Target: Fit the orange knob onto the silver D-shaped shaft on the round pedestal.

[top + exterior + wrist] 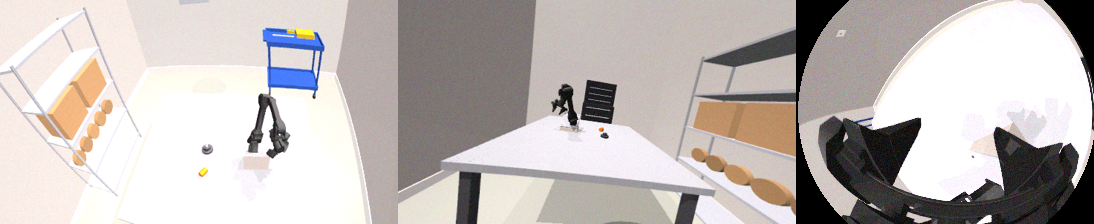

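Observation:
The orange knob [203, 171] lies on the white table, on its side as far as I can tell. It also shows as a small orange spot in the exterior view [601, 129]. The round dark pedestal with the silver shaft [207, 148] stands a little beyond the knob, apart from it, and shows in the exterior view [604, 136] too. My gripper [273, 152] hangs folded close to the arm's base, well to the right of both objects. Its fingers stand wide open with nothing between them. The wrist view shows neither knob nor pedestal.
A white shelf rack [70, 111] with cardboard boxes and round discs stands left of the table. A blue cart [293, 63] stands behind the arm. A black chair [598, 101] stands at the table's far end.

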Available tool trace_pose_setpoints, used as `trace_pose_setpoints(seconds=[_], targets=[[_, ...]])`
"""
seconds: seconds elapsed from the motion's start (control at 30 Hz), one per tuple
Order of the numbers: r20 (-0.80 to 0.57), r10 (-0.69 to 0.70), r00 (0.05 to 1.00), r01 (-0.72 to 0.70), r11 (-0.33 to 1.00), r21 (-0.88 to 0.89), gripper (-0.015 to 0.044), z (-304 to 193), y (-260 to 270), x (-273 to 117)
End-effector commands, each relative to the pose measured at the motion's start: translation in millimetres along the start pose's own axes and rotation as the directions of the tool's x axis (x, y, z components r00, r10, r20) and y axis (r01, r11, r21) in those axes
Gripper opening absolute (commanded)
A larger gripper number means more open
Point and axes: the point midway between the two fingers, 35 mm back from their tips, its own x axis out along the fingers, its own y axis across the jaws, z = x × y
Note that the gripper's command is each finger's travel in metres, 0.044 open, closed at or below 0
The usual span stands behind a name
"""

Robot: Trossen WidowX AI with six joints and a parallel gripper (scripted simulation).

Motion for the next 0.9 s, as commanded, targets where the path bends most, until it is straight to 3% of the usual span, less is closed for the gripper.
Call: trace_pose_setpoints(seconds=[0.0, 0.13, 0.4, 0.63, 0.87], targets=[[0.008, 0.002, 1.000, -0.002, 1.000, 0.006, 0.0426, 1, -1, -1], [0.148, 0.027, 0.989, -0.037, 0.997, 0.061, 0.0440, 20, -23, -35], [0.226, -0.169, 0.959, 0.088, 0.940, 0.329, 0.0440, 8, -128, -100], [0.198, -0.343, 0.918, 0.150, 0.765, 0.627, 0.0440, -54, -241, -148], [0.099, -0.432, 0.896, 0.158, 0.519, 0.840, 0.0440, -142, -325, -162]])
